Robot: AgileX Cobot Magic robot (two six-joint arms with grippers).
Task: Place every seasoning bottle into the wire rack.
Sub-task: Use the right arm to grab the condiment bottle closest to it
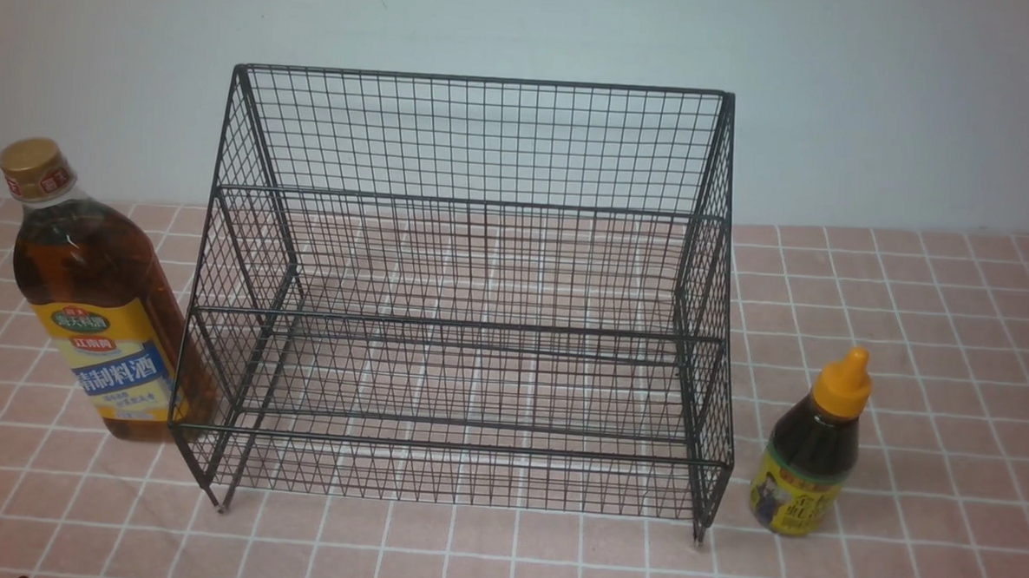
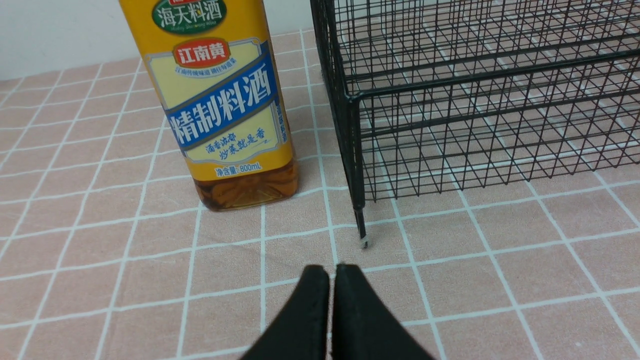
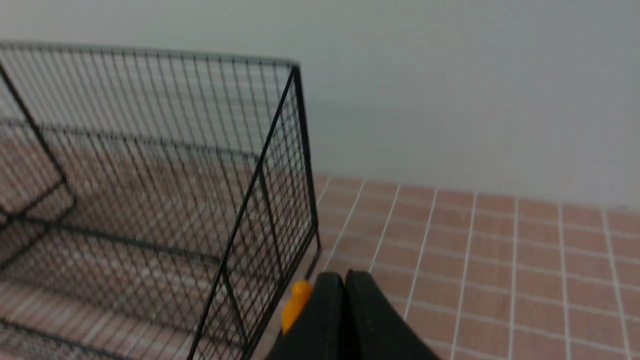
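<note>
Wire rack (image 1: 461, 324): mid-bench (image 1: 590, 557), both tiers bare to my eye
Tall amber bottle (image 1: 106, 306): upright on the bench, just left of the rack (gold cap on)
Small dark bottle (image 1: 811, 454): upright, right of the rack; apart from it
Left end effector (image 2: 332, 272): I see its tips pressed together; nothing pinched
Right end effector (image 3: 345, 280): pressed together too

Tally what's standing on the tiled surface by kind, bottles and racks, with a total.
Bottles: 2 (tall amber bottle, small dark bottle)
Wire racks: 1 (black wire rack)
Total: 3
</note>
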